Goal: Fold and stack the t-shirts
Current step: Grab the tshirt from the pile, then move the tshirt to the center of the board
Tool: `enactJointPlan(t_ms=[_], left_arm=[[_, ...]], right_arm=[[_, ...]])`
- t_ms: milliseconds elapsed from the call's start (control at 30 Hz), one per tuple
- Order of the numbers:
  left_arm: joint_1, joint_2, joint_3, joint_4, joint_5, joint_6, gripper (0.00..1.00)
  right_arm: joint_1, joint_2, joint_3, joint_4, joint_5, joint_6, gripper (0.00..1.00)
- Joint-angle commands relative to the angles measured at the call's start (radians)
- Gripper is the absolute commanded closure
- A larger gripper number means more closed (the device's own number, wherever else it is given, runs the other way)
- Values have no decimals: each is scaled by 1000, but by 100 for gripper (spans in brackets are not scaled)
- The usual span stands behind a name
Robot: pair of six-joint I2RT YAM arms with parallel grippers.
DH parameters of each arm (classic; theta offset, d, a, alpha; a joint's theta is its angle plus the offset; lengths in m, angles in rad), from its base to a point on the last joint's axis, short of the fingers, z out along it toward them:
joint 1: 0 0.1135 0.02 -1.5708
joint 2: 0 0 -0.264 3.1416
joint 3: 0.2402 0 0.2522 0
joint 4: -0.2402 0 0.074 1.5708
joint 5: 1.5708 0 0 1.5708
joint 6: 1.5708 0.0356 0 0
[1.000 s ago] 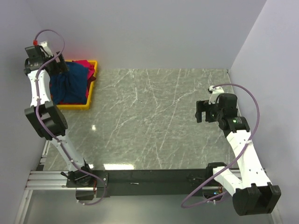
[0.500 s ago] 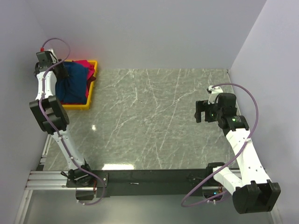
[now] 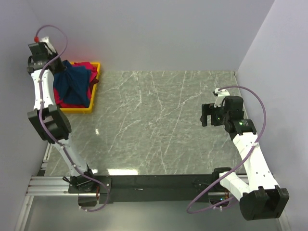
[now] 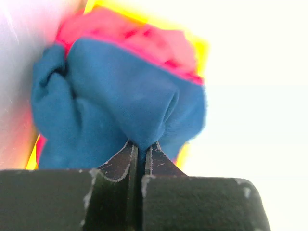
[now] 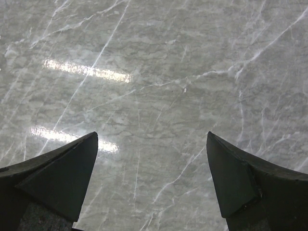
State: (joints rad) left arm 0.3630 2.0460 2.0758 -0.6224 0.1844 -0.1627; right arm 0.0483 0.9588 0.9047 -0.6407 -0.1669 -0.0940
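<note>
1. Pinching a fold of the navy t-shirt [image 4: 120, 106] with the left fingers [image 4: 122, 161], shut tight on the cloth.
2. Holding that pinch above the yellow bin [image 3: 74, 110] at the far-left corner of the surface [image 3: 159, 120], with the navy cloth bunching up toward the pinch and draping into the bin.
3. Seeing the red-pink t-shirt [image 4: 144, 41] lying in the bin, under and behind the navy one.
4. Hovering the right fingers [image 5: 62, 173] wide apart over bare marble on the right, gripping nothing, well apart from the bin.

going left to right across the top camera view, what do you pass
left gripper shut on cloth → navy t-shirt → right wall of the yellow bin → bare marble table → right gripper, open over the table
</note>
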Motion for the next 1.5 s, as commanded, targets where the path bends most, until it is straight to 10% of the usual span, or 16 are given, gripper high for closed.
enactJointPlan(t_ms=[0,267,733,800,833,933,1233,1467], left_arm=[[-47,-214,72,66,104,-21,100],[-208,-325,271,50,188,-26,100],[-403,-486,28,179,492,-203,94],[-395,-515,-80,144,517,-146,78],[-386,-550,-139,126,527,-92,42],[-255,-628,-490,141,648,-55,1],[-140,-702,-808,-51,546,354,1],[-502,-816,-1092,-1,334,578,12]], right_arm=[[4,3,39,12,-6,8,0],[4,6,46,9,-3,10,0],[5,38,82,-4,-23,4,0],[4,41,89,-13,-35,-7,0],[5,38,97,-17,-43,-13,0],[4,37,108,-30,-98,-53,0],[53,196,181,-73,-243,-108,0],[208,421,255,21,-195,-75,5]])
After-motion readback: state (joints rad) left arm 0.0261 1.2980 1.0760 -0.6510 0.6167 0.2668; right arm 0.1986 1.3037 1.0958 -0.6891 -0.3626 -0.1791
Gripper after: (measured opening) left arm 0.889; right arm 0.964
